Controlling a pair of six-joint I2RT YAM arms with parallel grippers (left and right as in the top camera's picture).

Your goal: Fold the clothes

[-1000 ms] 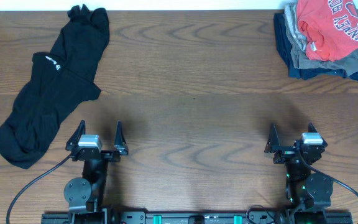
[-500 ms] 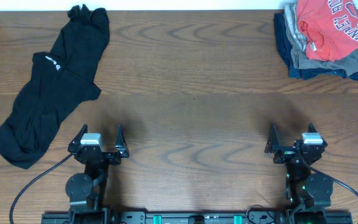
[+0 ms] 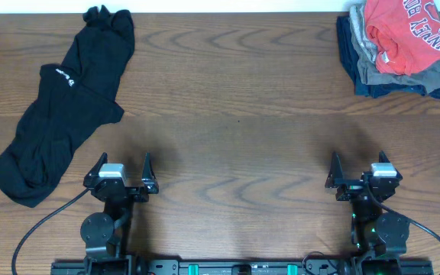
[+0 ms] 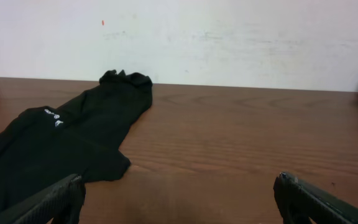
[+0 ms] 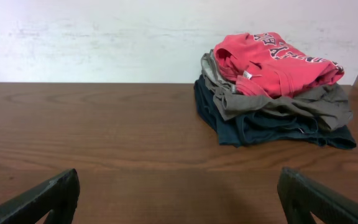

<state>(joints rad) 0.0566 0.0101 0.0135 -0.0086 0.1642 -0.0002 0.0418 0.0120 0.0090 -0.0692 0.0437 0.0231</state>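
Observation:
A black top (image 3: 59,107) with a small white logo lies crumpled and stretched out at the table's far left, also seen in the left wrist view (image 4: 61,140). At the far right corner sits a pile of clothes with a red-orange T-shirt (image 3: 407,30) on top of grey and navy garments (image 5: 272,109). My left gripper (image 3: 122,166) stands open near the front edge, just right of the black top's lower end, holding nothing. My right gripper (image 3: 357,168) is open too, well in front of the pile, with bare wood between its fingers.
The wooden table (image 3: 235,114) spreads between the two garments' places. A white wall (image 5: 104,37) rises behind its far edge. Cables and the arm bases (image 3: 228,267) run along the front edge.
The left arm shifted slightly between a second ago and half a second ago. Since then nothing has moved. The right arm and the clothes stayed still.

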